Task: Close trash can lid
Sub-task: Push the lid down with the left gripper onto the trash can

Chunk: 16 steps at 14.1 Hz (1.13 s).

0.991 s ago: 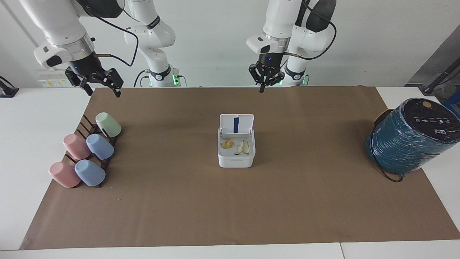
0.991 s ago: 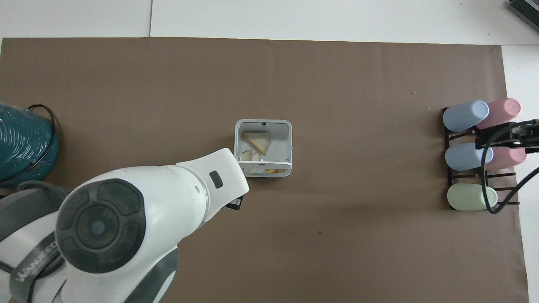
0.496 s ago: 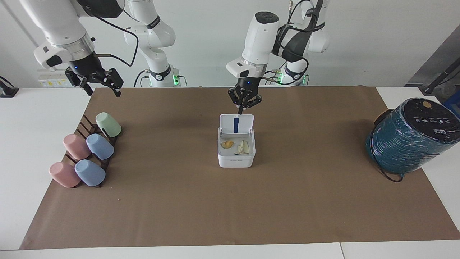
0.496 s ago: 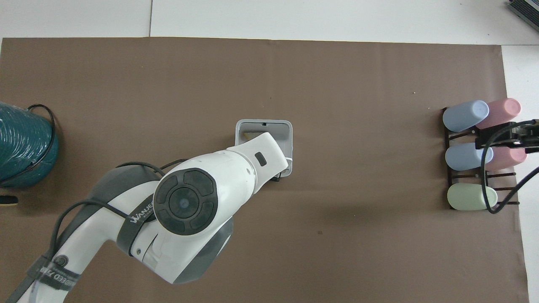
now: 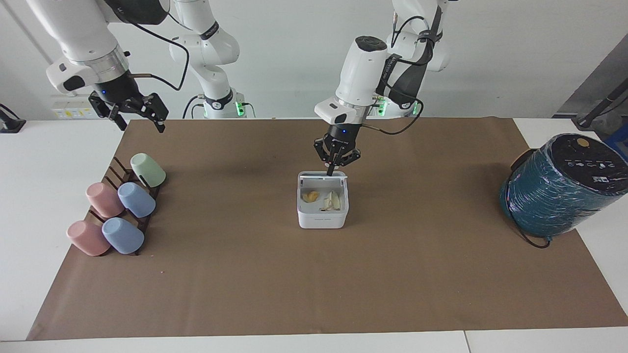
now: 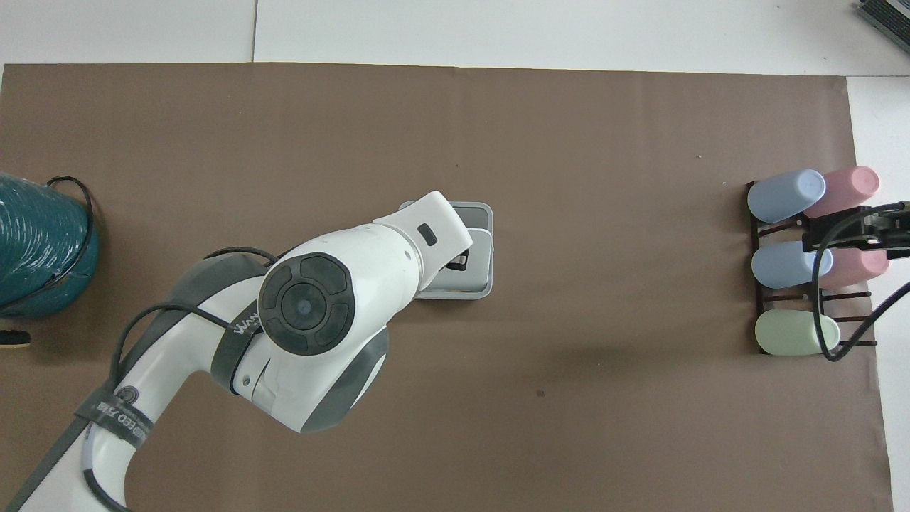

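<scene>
The small white trash can [image 5: 322, 217] stands in the middle of the brown mat. Its lid [image 5: 316, 175] is tipped forward over the opening, about half down, and food scraps still show inside. My left gripper [image 5: 334, 170] is shut and its tip presses on the lid's upper edge. In the overhead view the lid [image 6: 476, 245] covers most of the can's rim [image 6: 488, 290], and the left arm hides the gripper's tip. My right gripper [image 5: 132, 115] is open and waits in the air over the cup rack.
A dark rack [image 5: 114, 169] with several pastel cups [image 5: 136, 199] stands toward the right arm's end of the table. A big teal-wrapped cylinder [image 5: 559, 189] with a black cable stands at the left arm's end. The brown mat [image 5: 314, 284] covers the table's middle.
My left gripper has come down from above the mat onto the upright lid and pushed it forward and down over the can. The right arm has not moved.
</scene>
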### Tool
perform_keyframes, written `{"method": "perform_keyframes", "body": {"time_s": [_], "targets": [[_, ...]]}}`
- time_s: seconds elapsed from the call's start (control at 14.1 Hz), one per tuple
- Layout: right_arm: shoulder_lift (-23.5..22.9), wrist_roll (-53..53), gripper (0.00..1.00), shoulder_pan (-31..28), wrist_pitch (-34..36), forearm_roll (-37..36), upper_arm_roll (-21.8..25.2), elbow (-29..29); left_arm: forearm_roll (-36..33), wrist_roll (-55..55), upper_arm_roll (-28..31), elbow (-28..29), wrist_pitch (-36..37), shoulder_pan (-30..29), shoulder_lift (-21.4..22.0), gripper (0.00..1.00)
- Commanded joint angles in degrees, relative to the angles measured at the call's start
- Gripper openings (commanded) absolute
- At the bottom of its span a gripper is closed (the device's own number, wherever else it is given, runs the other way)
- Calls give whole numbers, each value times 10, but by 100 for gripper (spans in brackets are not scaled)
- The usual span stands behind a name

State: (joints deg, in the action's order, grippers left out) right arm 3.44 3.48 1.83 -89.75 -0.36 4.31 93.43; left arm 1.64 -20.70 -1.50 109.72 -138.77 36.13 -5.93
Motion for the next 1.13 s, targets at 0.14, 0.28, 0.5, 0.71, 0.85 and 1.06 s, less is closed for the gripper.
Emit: {"method": "perform_keyframes", "body": {"time_s": [0.14, 0.28, 0.5, 0.71, 0.85, 1.06], "targets": [[16, -15, 100, -7, 4, -3, -5, 16, 3, -5, -3, -13, -56, -15, -39, 0], [16, -15, 100, -7, 4, -3, -5, 16, 3, -6, -3, -17, -79, -14, -59, 0], [16, -15, 100, -6, 4, -3, -5, 16, 3, -8, -3, -33, -94, -14, -98, 0], [16, -15, 100, -6, 4, -3, -5, 16, 3, -9, -2, -42, -114, -14, -127, 0], [16, -15, 100, -7, 4, -3, -5, 16, 2, -9, -2, -42, -114, -14, -137, 0], [16, -15, 100, -7, 4, -3, -5, 16, 2, -10, -1, -45, -104, -14, -136, 0]]}}
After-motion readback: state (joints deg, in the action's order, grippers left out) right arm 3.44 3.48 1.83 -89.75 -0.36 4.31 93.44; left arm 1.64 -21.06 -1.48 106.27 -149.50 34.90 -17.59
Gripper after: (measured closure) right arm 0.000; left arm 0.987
